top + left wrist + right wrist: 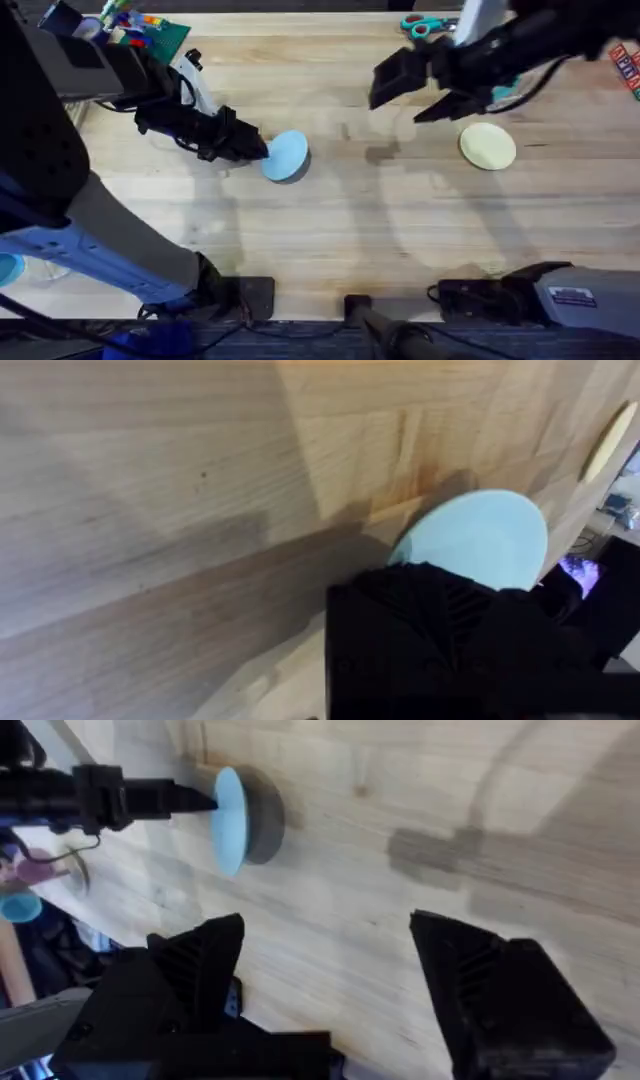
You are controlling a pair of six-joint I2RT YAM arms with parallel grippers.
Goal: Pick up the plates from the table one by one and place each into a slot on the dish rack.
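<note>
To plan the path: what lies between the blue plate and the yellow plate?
Bare table in the overhead view between the blue plate and the yellow plate.

Left claw (262,150) apparently clamped low at mid-table, right claw (325,985) spread wide, raised

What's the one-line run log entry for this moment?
left gripper: shut on light blue plate, lifted off table | right gripper: open, empty | cream plate: on table
</note>
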